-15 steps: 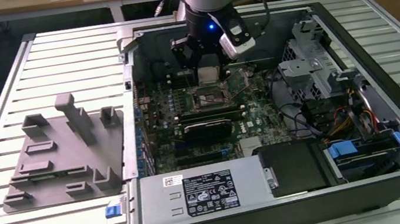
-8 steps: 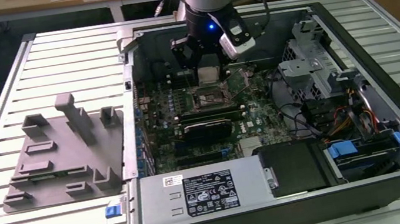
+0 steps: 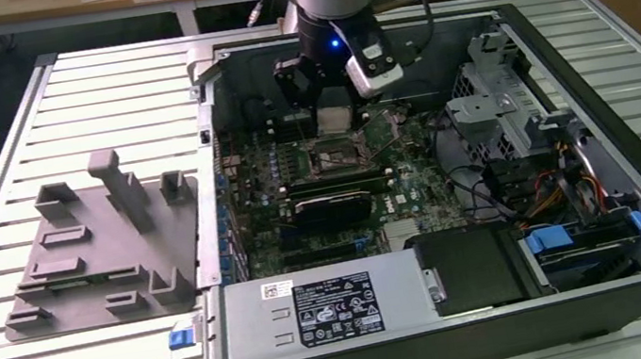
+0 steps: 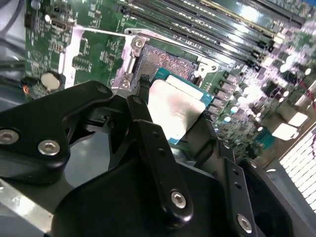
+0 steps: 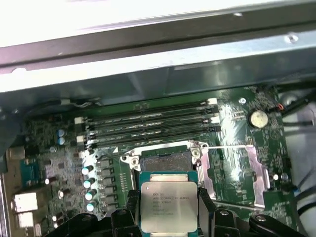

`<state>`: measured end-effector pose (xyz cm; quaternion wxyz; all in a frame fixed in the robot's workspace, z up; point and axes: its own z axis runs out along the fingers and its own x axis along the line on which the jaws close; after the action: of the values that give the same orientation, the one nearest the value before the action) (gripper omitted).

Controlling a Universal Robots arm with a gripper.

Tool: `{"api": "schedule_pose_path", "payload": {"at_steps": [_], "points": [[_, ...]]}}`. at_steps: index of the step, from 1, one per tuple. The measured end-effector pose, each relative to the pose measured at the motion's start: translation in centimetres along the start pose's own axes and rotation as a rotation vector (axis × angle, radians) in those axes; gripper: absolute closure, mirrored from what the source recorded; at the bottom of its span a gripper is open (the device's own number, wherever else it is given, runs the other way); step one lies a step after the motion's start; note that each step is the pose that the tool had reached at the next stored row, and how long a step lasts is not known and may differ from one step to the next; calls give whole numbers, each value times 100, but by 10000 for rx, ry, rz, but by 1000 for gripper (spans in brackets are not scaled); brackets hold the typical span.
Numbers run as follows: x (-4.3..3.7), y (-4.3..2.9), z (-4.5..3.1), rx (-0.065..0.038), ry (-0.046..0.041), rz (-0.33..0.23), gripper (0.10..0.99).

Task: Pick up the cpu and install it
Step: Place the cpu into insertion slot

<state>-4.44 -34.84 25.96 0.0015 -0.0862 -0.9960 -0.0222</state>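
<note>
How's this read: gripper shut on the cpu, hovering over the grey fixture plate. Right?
No. The gripper is shut on the cpu, hovering over the open socket, not the grey fixture plate; the first wrist view shows it.

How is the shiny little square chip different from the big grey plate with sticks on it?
The small flat square silver metal chip is shiny; the wide grey plastic plate with upright posts is dull. The chip is far smaller than the plate. The chip is gripped by the black pincer inside the open computer case; the plate lies outside on the slatted table.
</note>
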Motion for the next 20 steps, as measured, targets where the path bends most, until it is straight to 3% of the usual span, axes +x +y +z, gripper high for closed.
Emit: {"api": "schedule_pose_path", "payload": {"at_steps": [20], "points": [[0, -1, 11, 6, -160, 3532, 541]]}}
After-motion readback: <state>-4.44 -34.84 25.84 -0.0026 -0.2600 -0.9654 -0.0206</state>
